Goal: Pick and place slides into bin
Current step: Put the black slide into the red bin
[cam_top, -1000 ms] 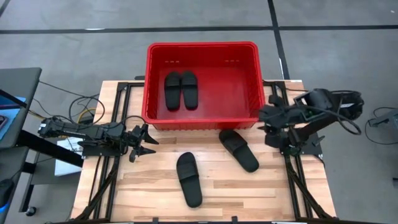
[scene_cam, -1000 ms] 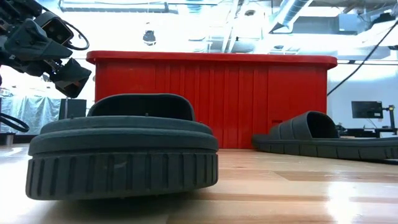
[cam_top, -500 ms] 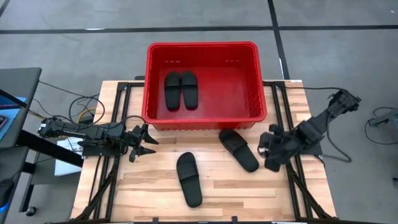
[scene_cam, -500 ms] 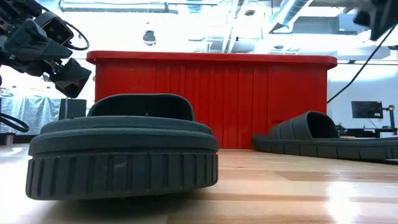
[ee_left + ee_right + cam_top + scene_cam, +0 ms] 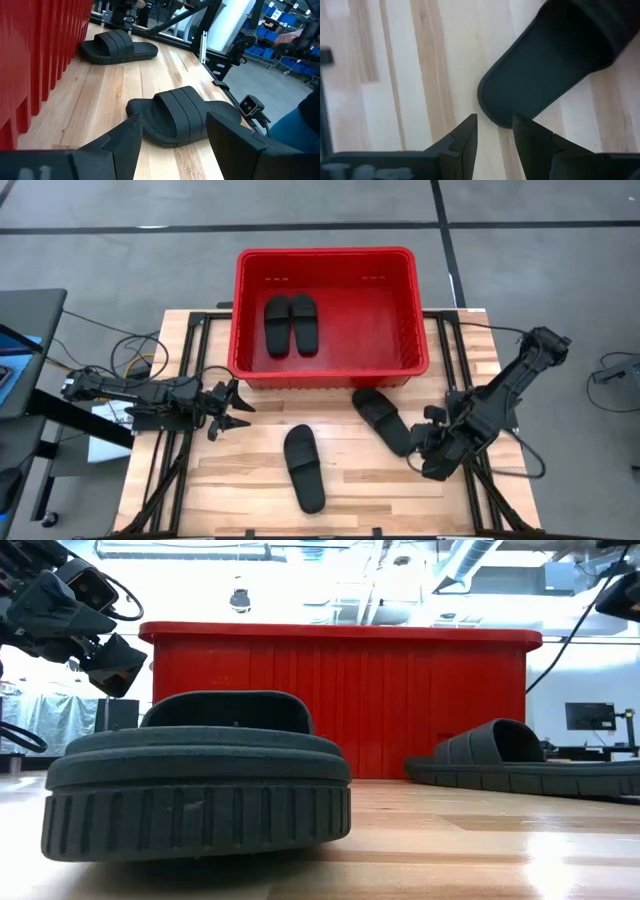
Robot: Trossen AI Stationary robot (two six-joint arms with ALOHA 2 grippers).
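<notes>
red bin (image 5: pixel 420 368) held two slides (image 5: pixel 291 325); two (image 5: pixel 304 468) lay on the table (image 5: pixel 240 480), right pincer (image 5: pixel 418 452) apart beside one, left pincer (image 5: pixel 236 409) apart.

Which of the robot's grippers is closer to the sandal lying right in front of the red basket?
The right gripper is closer, open just past that slide's near end. The left gripper sits far across the table, open.

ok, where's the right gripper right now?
High view: the right gripper sits low over the table's right side, open, at the heel end of the slide nearest the bin.
</notes>
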